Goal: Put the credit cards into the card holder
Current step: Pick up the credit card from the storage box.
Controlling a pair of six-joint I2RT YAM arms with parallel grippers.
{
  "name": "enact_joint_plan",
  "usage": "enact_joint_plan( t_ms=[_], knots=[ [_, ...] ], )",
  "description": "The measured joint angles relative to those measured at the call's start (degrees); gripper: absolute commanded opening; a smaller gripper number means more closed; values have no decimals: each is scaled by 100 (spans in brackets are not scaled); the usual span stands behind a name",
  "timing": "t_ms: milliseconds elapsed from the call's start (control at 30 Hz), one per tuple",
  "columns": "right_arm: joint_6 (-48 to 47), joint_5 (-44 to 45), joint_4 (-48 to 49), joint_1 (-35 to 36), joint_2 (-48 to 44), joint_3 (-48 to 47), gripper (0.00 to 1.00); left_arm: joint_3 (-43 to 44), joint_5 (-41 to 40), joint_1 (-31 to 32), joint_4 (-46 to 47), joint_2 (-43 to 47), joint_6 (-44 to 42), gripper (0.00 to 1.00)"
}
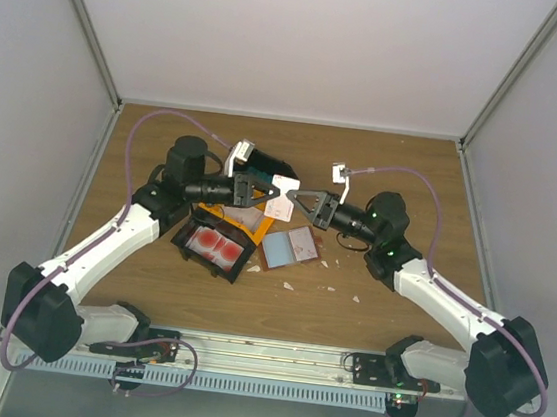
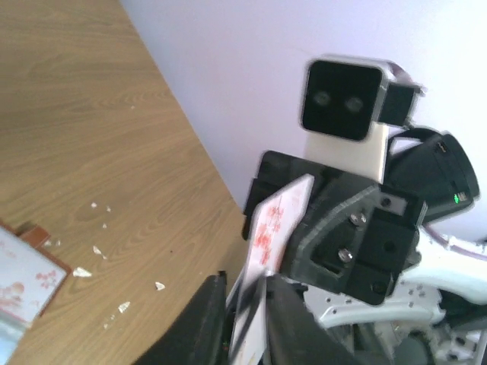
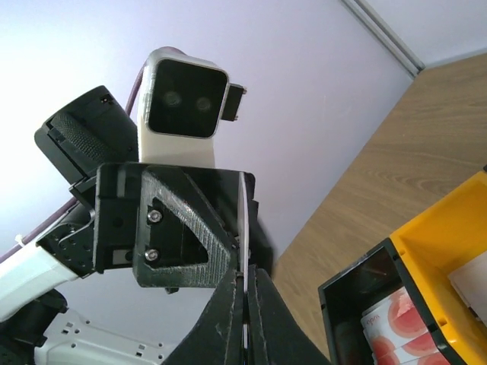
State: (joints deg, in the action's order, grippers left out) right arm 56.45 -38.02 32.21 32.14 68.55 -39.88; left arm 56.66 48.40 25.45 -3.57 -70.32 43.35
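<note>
Wood-grain tabletop [image 1: 402,182], pale walls on three sides. Above its middle, left gripper [image 1: 266,193] and right gripper [image 1: 299,202] tip to tip in the air, each pinched nearly closed on the same credit card [image 1: 282,197], white with red print. From the right wrist, only a thin edge-on line of it. From the left wrist, lower end lost between dark fingers [image 2: 205,319], print too blurred to read.

Below on the wood, card holder [image 1: 289,246] lying open, pale blue and pinkish pockets facing up. Only a cut-off corner of it in the left wrist view. Beside it, black bin [image 1: 202,260] with red-and-white cards [image 1: 216,244], right against a yellow bin [image 3: 449,239] largely hidden under the left arm, contents cropped and hard to make out. Small white scraps [image 1: 288,285] scattered near the holder.
</note>
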Motion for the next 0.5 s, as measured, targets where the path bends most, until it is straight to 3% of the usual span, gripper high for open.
enact_joint_plan(
  t_ms=[67, 167, 300, 500],
  knots=[
    [-72, 0, -87, 0, -46, -4, 0, 7, -151, 11, -151, 0, -125, 35],
    [-363, 46, -566, -142, -153, -26, 0, 11, -1040, 197, -592, 50, -415, 51],
    [-903, 175, -1528, -496, -267, -85, 0, -116, -2376, 946, -1082, 107, -719, 64],
    [-1508, 463, -2774, -1082, -404, 83, 1, -901, -3493, 1582, -1248, -61, -614, 79]
  ],
)
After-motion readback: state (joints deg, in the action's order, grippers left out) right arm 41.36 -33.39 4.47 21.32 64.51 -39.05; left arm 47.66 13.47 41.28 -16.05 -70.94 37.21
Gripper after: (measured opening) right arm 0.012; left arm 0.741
